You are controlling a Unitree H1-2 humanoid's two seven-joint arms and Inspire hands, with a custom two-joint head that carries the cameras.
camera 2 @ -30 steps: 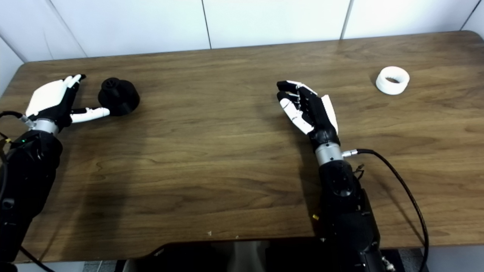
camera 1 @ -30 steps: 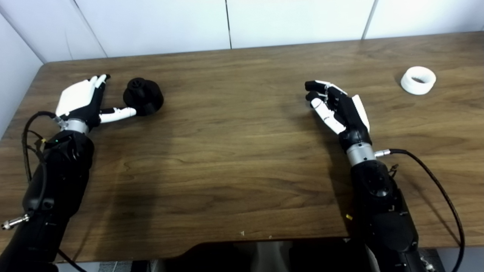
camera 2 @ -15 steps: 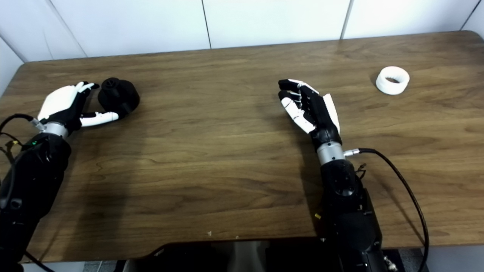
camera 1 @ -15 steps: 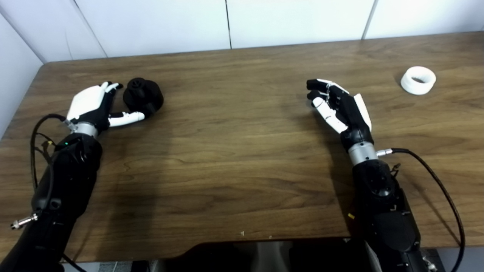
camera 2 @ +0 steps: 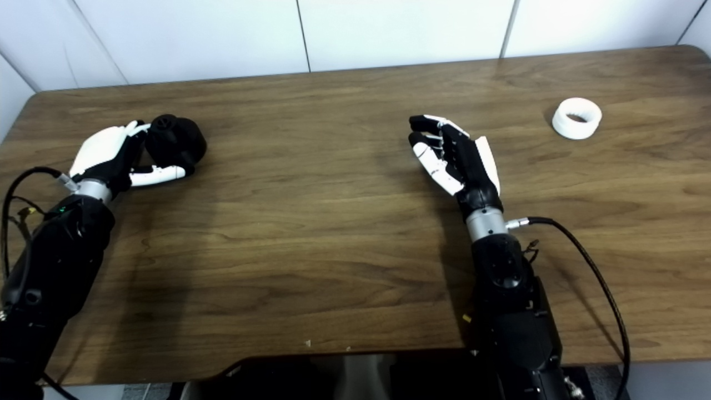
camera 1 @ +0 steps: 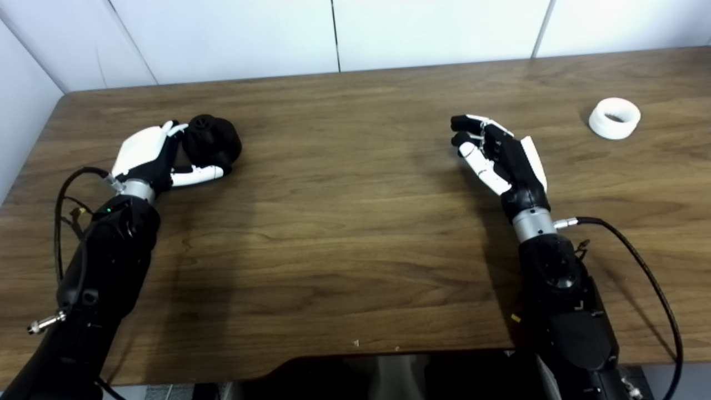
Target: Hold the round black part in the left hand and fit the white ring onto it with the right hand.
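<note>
Left hand (camera 1: 149,157) cupped open against the round black part (camera 1: 212,145), not gripping; right hand (camera 1: 502,158) loosely open, empty, well apart from white ring (camera 1: 614,118).

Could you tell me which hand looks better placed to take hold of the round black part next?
The left hand: it sits right against the round black part, fingers and thumb either side. The right hand hovers open mid-table, far from it and nearer the white ring.

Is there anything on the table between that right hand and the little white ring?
Nothing: only bare brown table lies between the right hand and the white ring. Both head views show that stretch bare.
</note>
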